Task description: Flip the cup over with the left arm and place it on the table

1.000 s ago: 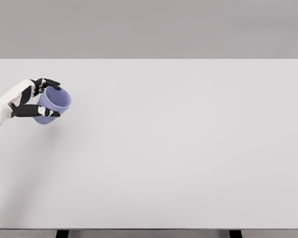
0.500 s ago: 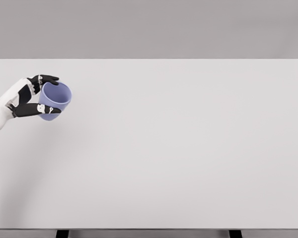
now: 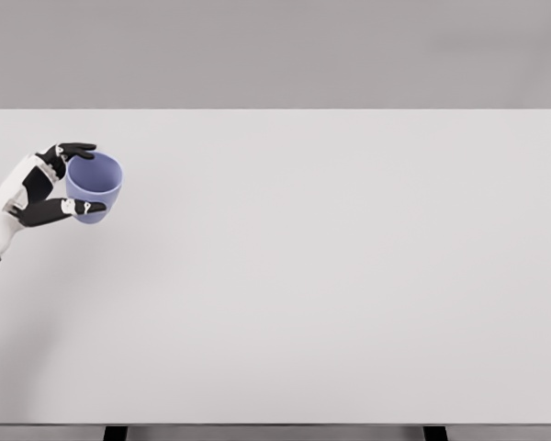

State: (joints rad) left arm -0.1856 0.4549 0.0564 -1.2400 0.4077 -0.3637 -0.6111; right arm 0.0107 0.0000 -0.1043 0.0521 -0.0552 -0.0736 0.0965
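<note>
A light blue cup [image 3: 95, 187] is at the far left of the white table [image 3: 331, 276], nearly upright with its mouth facing up. My left hand [image 3: 57, 182] comes in from the left edge and is shut on the cup, black fingers [image 3: 76, 148] over its far rim and the thumb [image 3: 72, 209] across its near side. Whether the cup's base touches the table I cannot tell. The right arm is out of view.
The table's left edge lies close to my left hand. Two dark table legs [image 3: 116, 433] show under the front edge.
The cup has turned in my left hand from tilted toward the right to nearly upright, mouth up, and the hand has shifted slightly left.
</note>
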